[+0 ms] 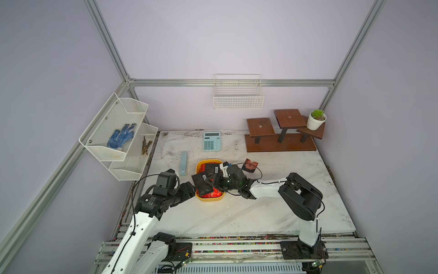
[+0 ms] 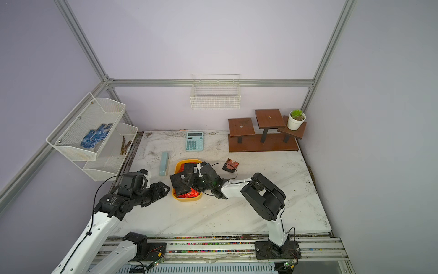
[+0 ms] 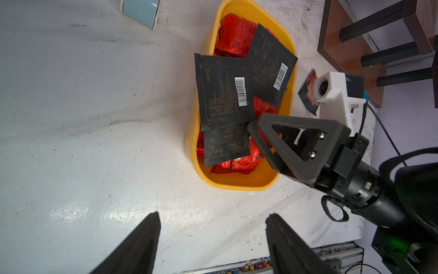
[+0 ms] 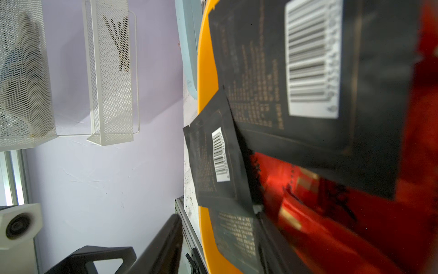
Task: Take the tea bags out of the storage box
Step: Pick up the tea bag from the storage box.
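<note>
The yellow storage box (image 1: 211, 199) (image 2: 187, 199) (image 3: 237, 185) sits mid-table. It holds crinkly red tea bags (image 3: 237, 38) (image 1: 212, 195) under three black barcode sachets (image 3: 225, 92) (image 4: 213, 161). One sachet juts over the box's left rim. A reddish-brown square sachet (image 1: 250, 164) (image 3: 307, 89) lies on the table to the right of the box. My right gripper (image 1: 210, 181) (image 4: 216, 213) reaches in sideways, jaws apart, with the nearest black sachet's edge between the fingers. My left gripper (image 3: 213, 214) (image 1: 192, 189) hangs open over bare table by the box's left side, holding nothing.
A pale blue case (image 1: 184, 163) lies left of the box and a calculator (image 1: 211, 141) behind it. A wooden step stand (image 1: 280, 142) with a potted plant (image 1: 316, 119) fills the back right. A wire basket (image 1: 238, 95) hangs on the back wall, and mesh shelves (image 1: 118, 132) on the left.
</note>
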`<action>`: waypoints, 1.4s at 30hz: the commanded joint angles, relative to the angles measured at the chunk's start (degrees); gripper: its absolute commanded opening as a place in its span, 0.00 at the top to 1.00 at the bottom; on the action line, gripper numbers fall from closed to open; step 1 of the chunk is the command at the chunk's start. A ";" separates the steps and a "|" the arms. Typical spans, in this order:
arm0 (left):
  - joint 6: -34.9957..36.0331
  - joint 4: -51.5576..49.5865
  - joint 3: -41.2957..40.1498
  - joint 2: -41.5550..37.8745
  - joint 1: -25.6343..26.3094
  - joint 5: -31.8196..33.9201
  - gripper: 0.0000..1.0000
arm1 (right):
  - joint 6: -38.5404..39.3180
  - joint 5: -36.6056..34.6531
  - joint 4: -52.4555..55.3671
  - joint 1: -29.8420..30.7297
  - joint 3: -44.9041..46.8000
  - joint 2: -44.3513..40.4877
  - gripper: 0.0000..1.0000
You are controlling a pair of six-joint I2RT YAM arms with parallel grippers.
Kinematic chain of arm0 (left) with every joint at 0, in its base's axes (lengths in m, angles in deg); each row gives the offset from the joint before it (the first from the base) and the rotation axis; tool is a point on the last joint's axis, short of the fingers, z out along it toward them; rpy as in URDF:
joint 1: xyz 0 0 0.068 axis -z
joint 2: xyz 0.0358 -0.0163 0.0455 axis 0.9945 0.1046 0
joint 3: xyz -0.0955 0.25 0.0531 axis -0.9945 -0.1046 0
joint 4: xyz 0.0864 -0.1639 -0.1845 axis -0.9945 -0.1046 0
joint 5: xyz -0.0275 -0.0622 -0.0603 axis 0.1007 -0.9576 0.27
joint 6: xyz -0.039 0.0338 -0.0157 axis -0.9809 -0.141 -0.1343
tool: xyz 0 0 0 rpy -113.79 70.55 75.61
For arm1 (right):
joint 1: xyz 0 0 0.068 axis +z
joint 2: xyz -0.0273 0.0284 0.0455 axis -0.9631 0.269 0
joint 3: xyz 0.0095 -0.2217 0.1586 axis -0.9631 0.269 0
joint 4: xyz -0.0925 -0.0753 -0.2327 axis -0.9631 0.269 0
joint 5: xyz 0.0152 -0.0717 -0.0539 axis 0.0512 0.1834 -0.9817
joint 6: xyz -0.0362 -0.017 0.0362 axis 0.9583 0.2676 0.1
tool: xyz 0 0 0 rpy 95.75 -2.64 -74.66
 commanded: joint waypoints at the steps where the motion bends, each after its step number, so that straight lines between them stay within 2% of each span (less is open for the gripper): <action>1: -0.86 1.96 -0.29 -0.20 -0.23 -0.99 0.26 | -1.28 -0.36 -2.67 -0.57 -0.59 1.66 0.48; 18: -1.27 1.96 -0.65 -0.78 -0.21 -1.56 0.26 | -7.95 -0.89 -9.76 -1.30 -3.66 8.16 0.60; 27: -1.62 1.79 -1.46 -1.71 -0.25 -1.82 0.26 | -9.33 -1.51 -9.45 -1.54 -5.82 11.00 0.78; 35: -2.05 1.78 -2.07 -2.53 -0.23 -2.00 0.26 | -11.09 0.13 -15.58 -1.79 -4.95 11.79 1.00; 42: -2.45 1.78 -1.32 -2.64 -0.19 -2.02 0.26 | -11.81 2.18 -20.39 -1.89 -1.82 7.85 1.00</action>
